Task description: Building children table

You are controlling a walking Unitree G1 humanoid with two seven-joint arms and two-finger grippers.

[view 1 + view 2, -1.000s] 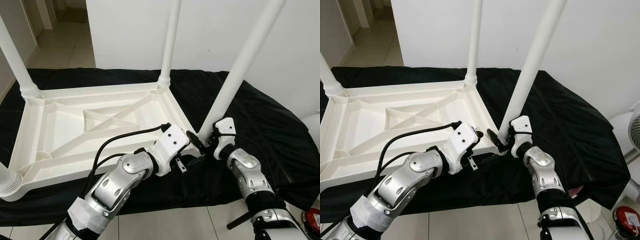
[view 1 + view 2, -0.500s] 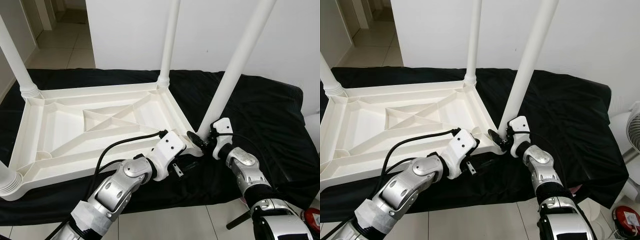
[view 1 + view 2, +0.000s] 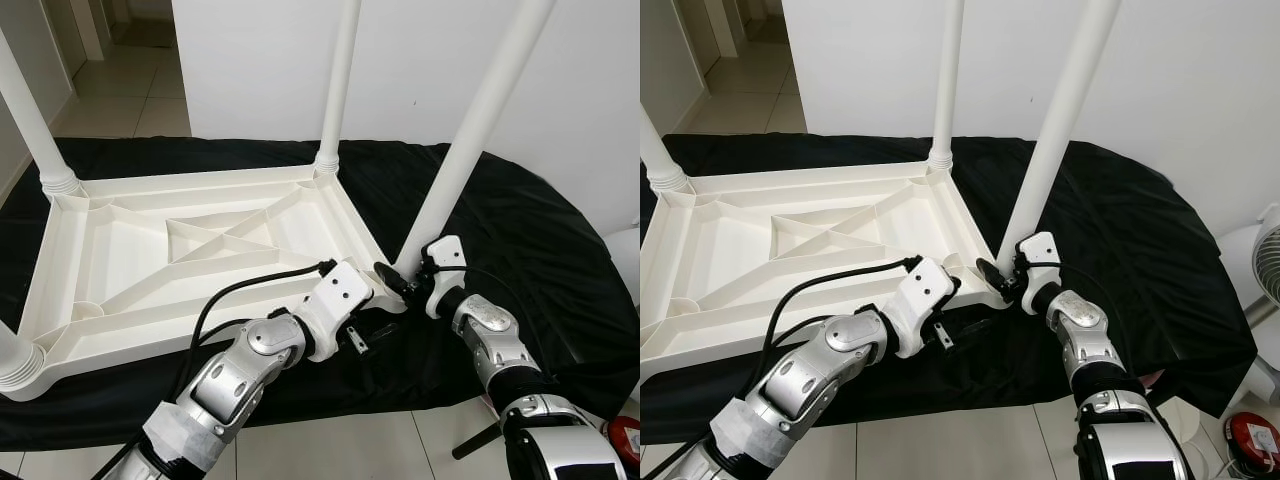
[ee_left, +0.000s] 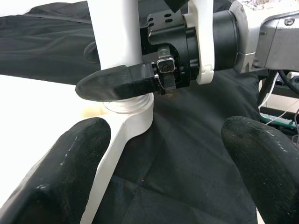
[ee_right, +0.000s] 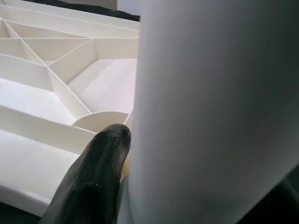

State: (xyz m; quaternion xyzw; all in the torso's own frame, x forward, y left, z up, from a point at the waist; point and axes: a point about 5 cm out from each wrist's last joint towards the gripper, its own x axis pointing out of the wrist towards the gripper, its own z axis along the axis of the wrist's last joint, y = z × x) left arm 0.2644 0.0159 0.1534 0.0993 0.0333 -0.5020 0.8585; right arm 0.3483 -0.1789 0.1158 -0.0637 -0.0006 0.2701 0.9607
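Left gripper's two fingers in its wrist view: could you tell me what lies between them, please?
Between the left gripper's spread fingers lie the black cloth and the table's corner socket, where the right gripper holds the white leg's base.

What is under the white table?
A black cloth lies under the upside-down white table, spreading out past its edges. Whatever the cloth itself rests on is covered, so that cannot be seen.

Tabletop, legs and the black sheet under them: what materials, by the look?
Tabletop: likely moulded plastic, matt white; thin crossing ribs on its underside suggest injection moulding.
Leg by the right gripper: smooth white tube, slight sheen, probably the same plastic; ridged collar at the socket.
Sheet: black woven fabric, soft folds and creases, faint sheen.
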